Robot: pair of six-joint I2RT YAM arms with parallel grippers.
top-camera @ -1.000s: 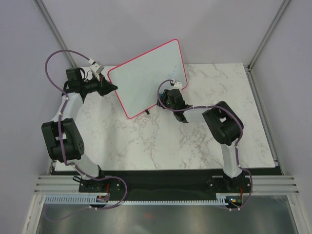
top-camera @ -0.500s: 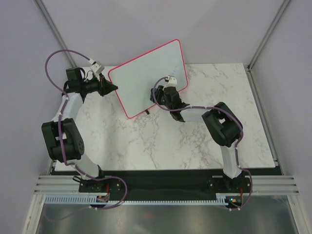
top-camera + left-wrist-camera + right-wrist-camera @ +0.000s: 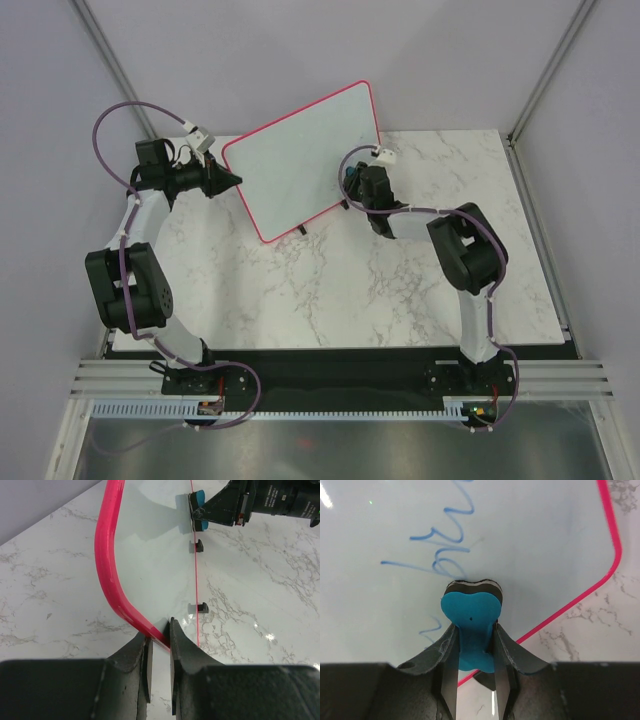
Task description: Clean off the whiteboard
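Observation:
The whiteboard (image 3: 300, 165) stands tilted at the back of the table, pink-red frame all round. My left gripper (image 3: 232, 180) is shut on the frame at its left corner; in the left wrist view the fingers (image 3: 159, 645) pinch the pink frame (image 3: 107, 570). My right gripper (image 3: 352, 186) is shut on a blue eraser (image 3: 471, 612) and holds it against the board's face near the lower right edge. Blue handwriting (image 3: 440, 550) lies just beyond the eraser. The eraser also shows in the left wrist view (image 3: 196, 511).
The board's small black feet (image 3: 198, 545) rest on the white marble table (image 3: 330, 290). Grey walls with metal posts (image 3: 545, 70) close in the back and sides. A black strip (image 3: 340, 365) runs along the near edge by the arm bases.
My right gripper swept left across the board with the eraser, then back to the right near the lower right edge. The left gripper and the board have not moved.

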